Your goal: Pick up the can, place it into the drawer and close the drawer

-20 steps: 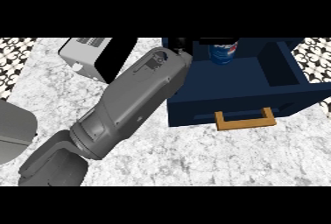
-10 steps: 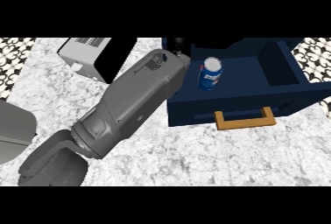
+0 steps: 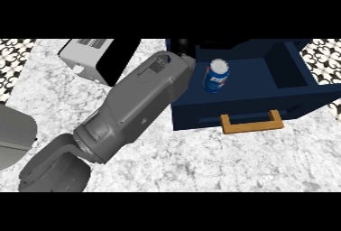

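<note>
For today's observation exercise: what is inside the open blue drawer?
A blue can is in the drawer, near its left wall. The grey forearm covers the drawer's left corner, so whatever lies there cannot be seen.

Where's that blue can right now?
In the head view the can is inside the open navy drawer, right of centre, beside the grey forearm and behind the wooden handle.

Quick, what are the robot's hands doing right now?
Left hand: cannot tell, it is mostly hidden.
Right hand: not in view.
</note>
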Robot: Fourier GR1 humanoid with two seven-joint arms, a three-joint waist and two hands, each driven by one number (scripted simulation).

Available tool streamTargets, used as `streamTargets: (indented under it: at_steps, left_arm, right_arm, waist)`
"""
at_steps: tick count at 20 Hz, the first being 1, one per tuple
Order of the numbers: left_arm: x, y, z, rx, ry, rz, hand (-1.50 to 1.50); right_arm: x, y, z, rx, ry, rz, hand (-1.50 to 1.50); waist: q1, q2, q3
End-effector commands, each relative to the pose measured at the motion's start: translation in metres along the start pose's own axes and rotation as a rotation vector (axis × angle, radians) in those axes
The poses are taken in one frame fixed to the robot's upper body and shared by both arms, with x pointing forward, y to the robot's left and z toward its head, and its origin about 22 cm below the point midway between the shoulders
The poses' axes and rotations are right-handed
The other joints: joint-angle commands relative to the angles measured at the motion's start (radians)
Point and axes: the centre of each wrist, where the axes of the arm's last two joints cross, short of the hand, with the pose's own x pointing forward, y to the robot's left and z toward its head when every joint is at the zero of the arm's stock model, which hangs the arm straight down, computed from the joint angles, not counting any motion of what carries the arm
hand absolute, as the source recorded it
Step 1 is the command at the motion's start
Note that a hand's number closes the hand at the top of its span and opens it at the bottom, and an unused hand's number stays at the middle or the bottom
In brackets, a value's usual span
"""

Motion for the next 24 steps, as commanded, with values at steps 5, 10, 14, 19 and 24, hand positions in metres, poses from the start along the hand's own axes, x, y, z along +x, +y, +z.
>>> streamTargets:
  at_steps: [5, 10, 14, 19, 24]
  left_arm:
    - [0.009, -0.003, 0.000, -0.015, -0.055, 0.051, -1.50]
    - [0.020, -0.011, 0.002, -0.015, -0.110, 0.047, -1.50]
    - [0.020, -0.015, 0.009, -0.026, -0.078, 0.076, -1.50]
    - [0.019, -0.014, 0.009, -0.026, -0.063, 0.096, -1.50]
    - [0.020, -0.010, 0.002, -0.018, -0.043, 0.055, -1.50]
  right_arm:
    - [0.026, 0.019, -0.012, 0.092, -0.173, 0.223, -1.50]
    - [0.031, 0.031, -0.031, 0.115, -0.214, 0.353, -1.50]
    - [0.028, 0.055, -0.053, 0.166, -0.217, 0.426, -1.50]
    - [0.011, 0.084, -0.077, 0.213, -0.224, 0.567, -1.50]
    - [0.003, 0.129, -0.105, 0.187, -0.255, 0.634, -1.50]
  waist:
    - [0.025, -0.001, -0.001]
    - [0.045, -0.002, -0.001]
    - [0.080, -0.010, -0.002]
    - [0.091, -0.009, -0.001]
    - [0.099, -0.011, -0.002]
